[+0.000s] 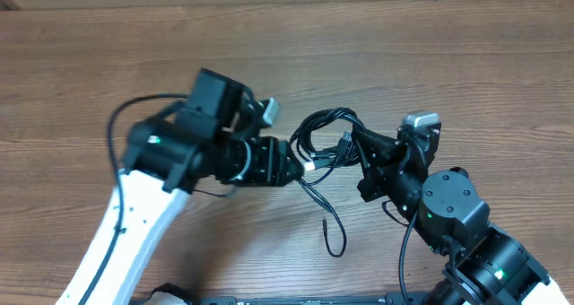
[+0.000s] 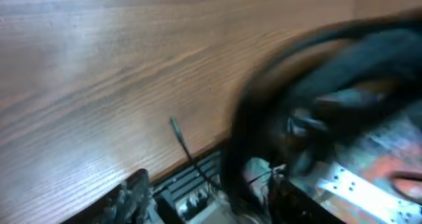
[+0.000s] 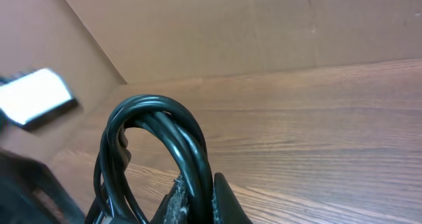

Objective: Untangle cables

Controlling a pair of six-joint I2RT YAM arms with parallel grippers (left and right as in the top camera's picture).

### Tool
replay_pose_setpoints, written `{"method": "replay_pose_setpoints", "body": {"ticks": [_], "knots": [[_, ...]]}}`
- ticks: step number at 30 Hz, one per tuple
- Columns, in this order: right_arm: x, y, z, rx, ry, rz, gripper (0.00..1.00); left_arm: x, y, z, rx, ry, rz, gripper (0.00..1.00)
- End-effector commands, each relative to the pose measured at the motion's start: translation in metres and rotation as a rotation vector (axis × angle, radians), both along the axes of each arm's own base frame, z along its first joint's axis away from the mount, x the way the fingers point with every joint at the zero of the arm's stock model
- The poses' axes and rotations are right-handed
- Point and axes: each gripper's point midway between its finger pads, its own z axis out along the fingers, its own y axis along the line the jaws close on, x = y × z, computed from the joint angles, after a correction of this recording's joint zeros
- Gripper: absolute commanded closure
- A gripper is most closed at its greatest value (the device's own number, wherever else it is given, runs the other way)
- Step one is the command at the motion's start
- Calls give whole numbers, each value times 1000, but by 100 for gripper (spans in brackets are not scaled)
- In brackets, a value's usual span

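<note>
The cables (image 3: pixel 190 141) are held as a looped black bundle, clenched in the right jaws, with the loop arching up from between them above the wooden bench (image 1: pixel 466 63). In the overhead view the bundle is seen between the two arms, and one loose strand hangs in the air above the bench. A pale plug tip (image 1: pixel 309 167) is seen just at the left jaws, which are part open.

A wood-grain table (image 1: pixel 430 63) fills the scene; a plain brown wall (image 3: pixel 264 26) rises along its far edge.
</note>
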Motion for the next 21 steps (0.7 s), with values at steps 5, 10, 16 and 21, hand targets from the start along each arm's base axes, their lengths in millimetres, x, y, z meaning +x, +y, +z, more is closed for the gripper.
{"method": "replay_pose_setpoints", "body": {"ticks": [5, 10, 16, 21], "knots": [[-2, 1, 13, 62, -8, 5, 96, 13, -32, -66, -7, 50, 114, 55], [-3, 0, 10, 52, 3, 6, 96, 18, 14, -110, 283, -2, 199, 96], [-7, 3, 4, 42, 26, 30, 96, 11, 71, -123, 523, 26, 295, 96], [-32, 31, -4, 65, 97, 241, 96, 21, 67, -120, 463, 24, 330, 96]]}}
